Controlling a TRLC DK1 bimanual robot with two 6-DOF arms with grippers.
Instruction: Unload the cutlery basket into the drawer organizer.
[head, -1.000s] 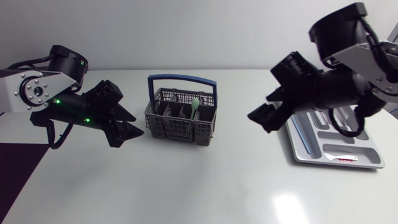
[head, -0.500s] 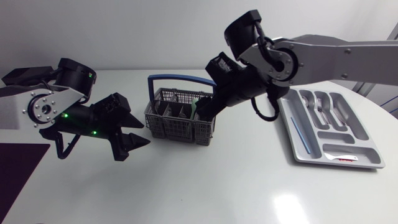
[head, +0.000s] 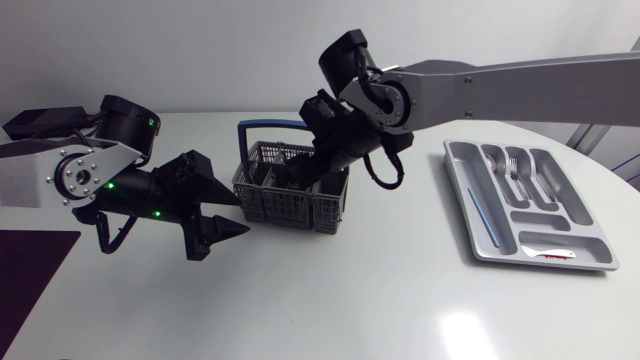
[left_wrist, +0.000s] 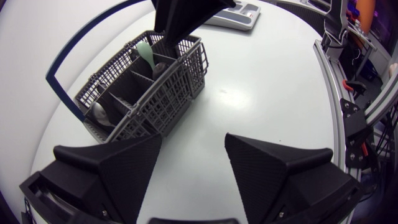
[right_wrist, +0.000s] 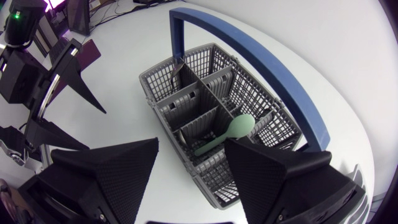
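You held the right gripper (right_wrist: 189, 163) spread open over the cutlery basket (right_wrist: 245, 90), the green spoon (right_wrist: 227, 134) just ahead of its jaws, lined up for a pinch, while the left gripper (left_wrist: 193, 142), likewise open and empty, stood beside the basket, out of the way.

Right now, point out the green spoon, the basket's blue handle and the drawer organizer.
green spoon (right_wrist: 240, 126), right wrist view, on its bowl.
blue handle (right_wrist: 267, 62), right wrist view, on the top bar of the arch.
drawer organizer (head: 520, 262), head view, on the rim nearest the camera.
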